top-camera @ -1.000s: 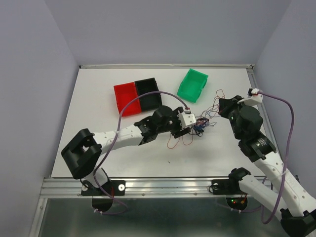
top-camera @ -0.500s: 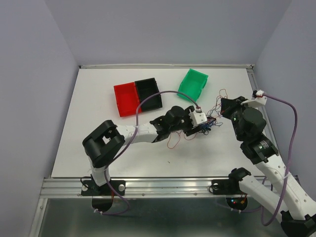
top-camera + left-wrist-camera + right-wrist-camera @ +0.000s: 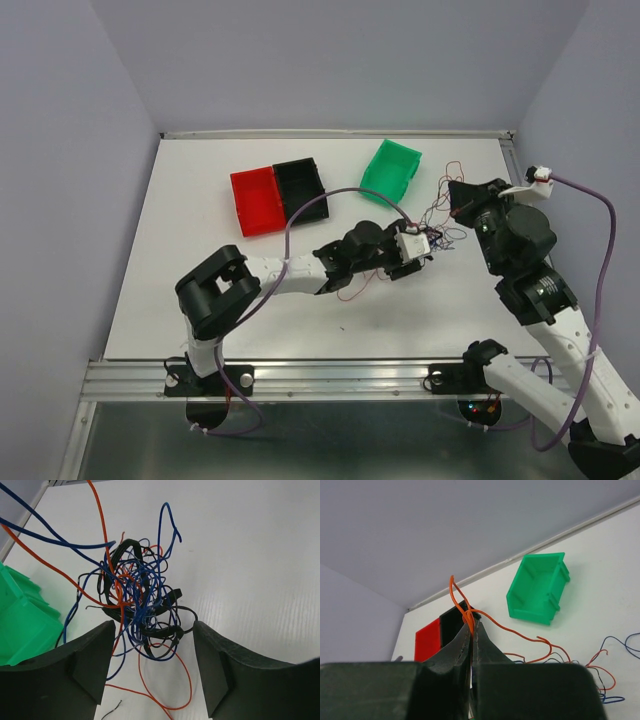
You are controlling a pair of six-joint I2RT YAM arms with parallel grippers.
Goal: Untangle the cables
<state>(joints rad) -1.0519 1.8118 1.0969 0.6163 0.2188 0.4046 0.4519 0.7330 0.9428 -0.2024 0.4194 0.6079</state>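
The cables (image 3: 140, 600) are gathered in a loose knot of thin blue, orange and black wires on the white table (image 3: 200, 230), to the right of its middle and near the green bin (image 3: 390, 172). The knot lies between the two arms. The left gripper (image 3: 152, 630) is just beside this knot with its jaws wide apart. In the left wrist view the two dark fingers (image 3: 90, 660) stand on either side of the lower part of the knot and they hold nothing. A few long blue and orange strands leave the knot and go up toward the far left corner of that view, clear of the green bin. The right gripper (image 3: 471, 630) is fully closed on one orange wire (image 3: 465, 612) – the wire makes a small loop above the fingertips, and a strand runs down to the right toward other loose blue and orange ends. The red bin (image 3: 256, 200) and the black bin (image 3: 302, 188) stand side by side, touching, well apart from the cables.
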